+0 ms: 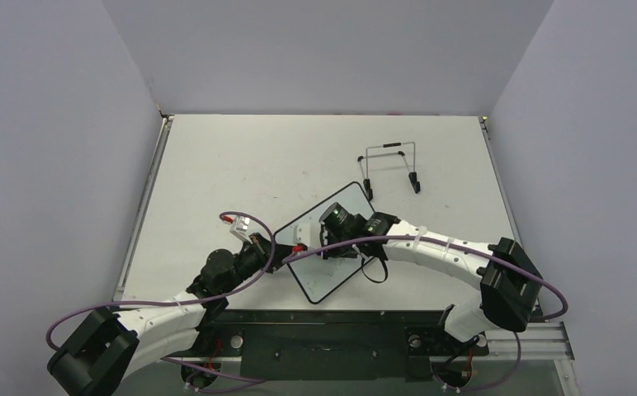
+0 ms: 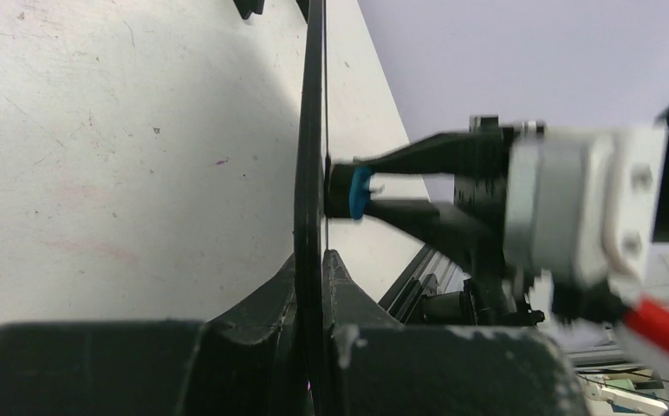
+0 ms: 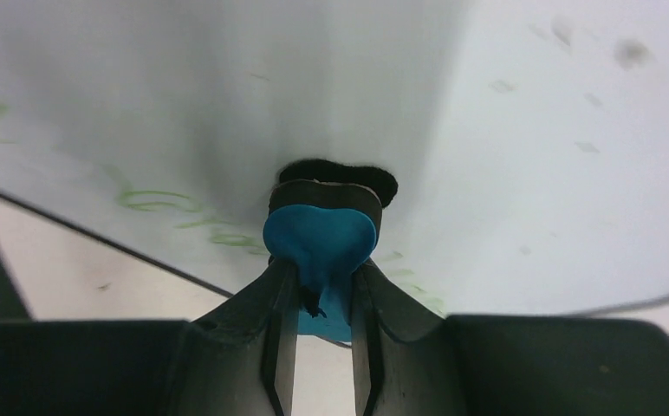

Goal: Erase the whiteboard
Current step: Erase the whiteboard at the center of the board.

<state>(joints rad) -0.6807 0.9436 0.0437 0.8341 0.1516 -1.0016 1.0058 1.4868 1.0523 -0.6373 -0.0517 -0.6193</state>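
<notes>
The whiteboard (image 1: pixel 332 264), white with a thin black frame, lies tilted near the table's front middle. My left gripper (image 1: pixel 280 256) is shut on its left edge; the left wrist view shows the board edge-on (image 2: pixel 311 130) between the fingers. My right gripper (image 1: pixel 332 239) is shut on the small blue-black eraser (image 3: pixel 321 234) and presses its black pad against the board face (image 3: pixel 530 173). Faint green handwriting (image 3: pixel 153 201) shows left of the eraser and beside it. The eraser also shows in the left wrist view (image 2: pixel 354 191), touching the board.
A black wire stand (image 1: pixel 389 167) sits on the table behind the board, to the right. Grey walls enclose the table on three sides. A metal rail (image 1: pixel 323 338) runs along the near edge between the arm bases.
</notes>
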